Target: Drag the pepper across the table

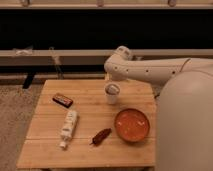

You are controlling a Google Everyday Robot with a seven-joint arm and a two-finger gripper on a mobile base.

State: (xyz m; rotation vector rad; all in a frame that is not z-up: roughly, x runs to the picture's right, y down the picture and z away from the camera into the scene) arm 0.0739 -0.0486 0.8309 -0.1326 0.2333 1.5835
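Slatted table (90,152) on carpet (14,112), pepper (101,136) beside bowl (132,125), bottle (68,127), bar (62,99), gripper (112,94) high over far side, jaws apart, rails (75,52) behind.

The table (45,150) is low and square, made of light wooden slats. Near its back left lies a flat dark bar (62,99) with an orange stripe. A white tube-like bottle (69,127) lies on its side left of the middle. The pepper (101,135), small and dark red-brown, lies toward the front, between the bottle and a round orange-red bowl (132,124) on the right. The claw (114,79) hangs over the back middle, spread wide and holding nothing.
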